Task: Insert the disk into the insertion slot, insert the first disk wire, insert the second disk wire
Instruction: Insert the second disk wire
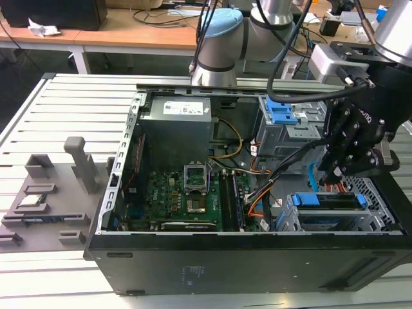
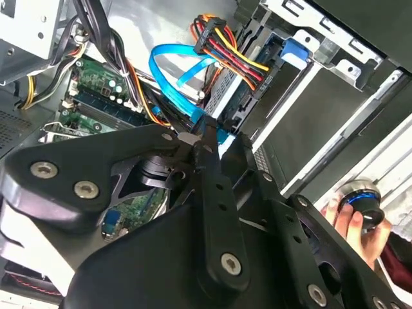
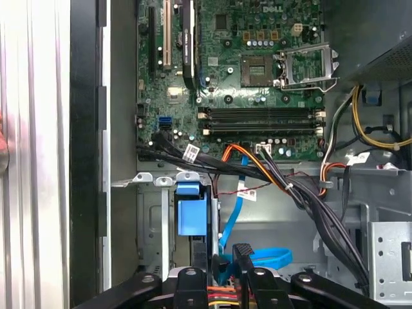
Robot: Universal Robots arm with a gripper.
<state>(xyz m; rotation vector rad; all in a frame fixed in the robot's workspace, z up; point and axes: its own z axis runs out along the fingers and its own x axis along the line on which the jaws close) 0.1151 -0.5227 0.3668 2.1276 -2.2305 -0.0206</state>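
Exterior view: gripper [image 1: 327, 175] is down inside the open computer case [image 1: 212, 257], at the exterior view's right end.
The disk [image 1: 325, 201] sits in the insertion slot [image 1: 378, 193] with its blue carrier showing, right of the motherboard [image 1: 187, 193]. In both wrist views the gripper's fingers [image 2: 215, 193] are closed on the plug end of the blue wire [image 3: 267, 259], near the carrier's blue tab [image 3: 191, 215]. A red-yellow-black wire bundle [image 2: 226, 40] runs close alongside; cannot tell whether it is plugged in. A person's hand [image 2: 351, 225] holds a round knob [image 2: 362, 201].
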